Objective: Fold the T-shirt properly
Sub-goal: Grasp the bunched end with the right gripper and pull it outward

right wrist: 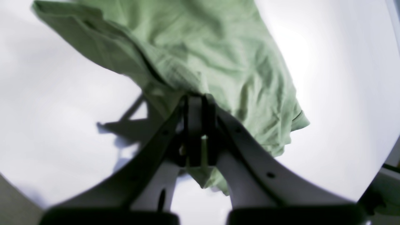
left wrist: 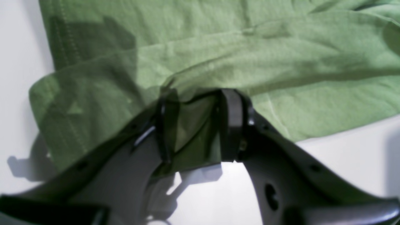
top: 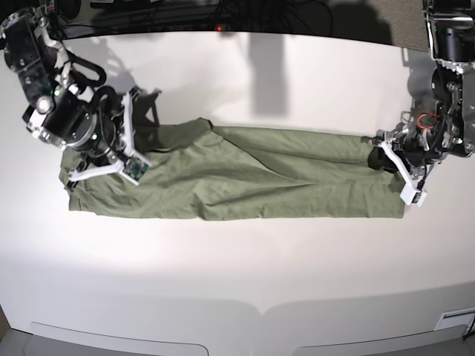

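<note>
Gripping T-shirt (top: 237, 185) ends, only the left tool low.

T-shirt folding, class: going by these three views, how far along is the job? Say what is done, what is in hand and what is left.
Done: the T-shirt lies on the table as a long narrow band, seemingly folded lengthwise already. In hand: the right gripper is shut on one end, and the left gripper has cloth between its jaws at the other. Left: bringing the ends together crosswise and smoothing the wrinkles.
</note>
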Robot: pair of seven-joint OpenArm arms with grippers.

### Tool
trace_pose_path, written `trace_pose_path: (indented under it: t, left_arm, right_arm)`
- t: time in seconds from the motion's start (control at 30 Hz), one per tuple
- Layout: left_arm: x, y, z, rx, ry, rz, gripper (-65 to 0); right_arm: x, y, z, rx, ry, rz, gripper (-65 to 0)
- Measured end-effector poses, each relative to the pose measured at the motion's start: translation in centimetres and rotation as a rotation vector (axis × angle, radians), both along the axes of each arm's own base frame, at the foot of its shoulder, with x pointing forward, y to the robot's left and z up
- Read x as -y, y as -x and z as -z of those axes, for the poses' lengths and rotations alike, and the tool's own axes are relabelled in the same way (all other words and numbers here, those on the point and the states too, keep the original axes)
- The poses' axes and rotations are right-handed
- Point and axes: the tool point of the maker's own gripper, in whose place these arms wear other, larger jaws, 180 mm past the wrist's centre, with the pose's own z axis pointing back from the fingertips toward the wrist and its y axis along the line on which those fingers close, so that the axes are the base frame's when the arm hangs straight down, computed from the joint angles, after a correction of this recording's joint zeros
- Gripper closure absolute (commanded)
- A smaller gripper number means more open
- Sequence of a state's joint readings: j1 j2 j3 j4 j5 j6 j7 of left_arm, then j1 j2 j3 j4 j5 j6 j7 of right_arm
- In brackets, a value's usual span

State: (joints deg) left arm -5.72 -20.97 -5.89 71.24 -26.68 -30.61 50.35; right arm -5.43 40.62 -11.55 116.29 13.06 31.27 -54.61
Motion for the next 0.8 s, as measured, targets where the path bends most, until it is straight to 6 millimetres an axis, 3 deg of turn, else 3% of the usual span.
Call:
trace_pose_path:
  t: [0.53,0.8]
  left_arm:
    - [0.0,0.0,0.0,0.001,0.003,-0.001,-21.9]
    - [0.0,0.0,0.0,0.001,0.003,-0.001,-21.9]
  right_arm:
    - [5.7,-7.0,0.9,0.019,-0.067,0.189,0.0]
    - [7.2,-7.2,2.2,-0.02,-0.058,0.221,0.0]
